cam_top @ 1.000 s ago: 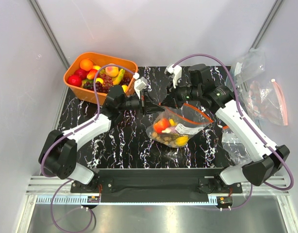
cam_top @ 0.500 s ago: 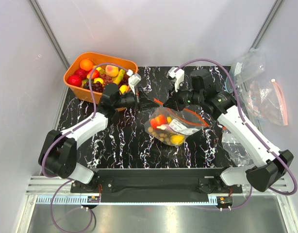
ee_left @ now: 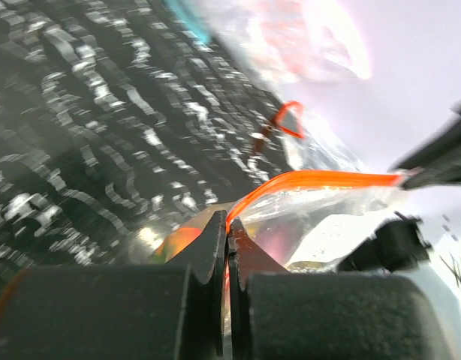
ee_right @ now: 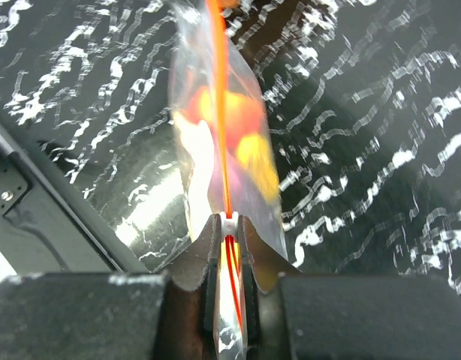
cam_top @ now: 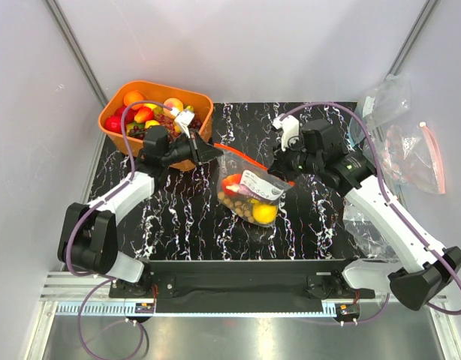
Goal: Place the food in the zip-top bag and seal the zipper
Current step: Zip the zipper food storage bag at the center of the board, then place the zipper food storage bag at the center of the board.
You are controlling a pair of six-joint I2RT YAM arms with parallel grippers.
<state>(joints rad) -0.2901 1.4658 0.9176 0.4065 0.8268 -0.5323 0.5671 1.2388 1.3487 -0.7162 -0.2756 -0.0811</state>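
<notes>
"Orange-red zipper [ee_left: 313, 180] first: who has hold of it?"

"Both arms. The left gripper [ee_left: 227, 229] is fully closed on the strip's end, at ten o'clock of the zip-top bag [cam_top: 249, 196]. The right gripper [ee_right: 227, 225] is nearly closed, its fingers pinching the strip at the bag's two o'clock end."

"And the bag itself?"

"Middle of the black marbled table [cam_top: 178, 217], strung between the two grips with its label up. Whether its belly rests on the table or hangs just clear, I cannot tell."

"Loaded?"

"The food [cam_top: 264, 213] is inside already, with red, yellow and brown pieces showing through the plastic. The tub [cam_top: 163, 85] of fruit sits at the table's ten o'clock corner, and the spare bags [cam_top: 411, 150] lie off at three o'clock."

"So filling is done, I'd judge, and we're on the sealing."

"I'd say so. From the right wrist the strip reads as one thin line running away from the fingers, but whether it is pressed shut along its whole length isn't clear."

"Next move?"

"Probably anchor one end and run the other pinch along the strip with steady pressure, holding it taut — slack would let the halves slip apart and the soft bag bunch up."
</notes>
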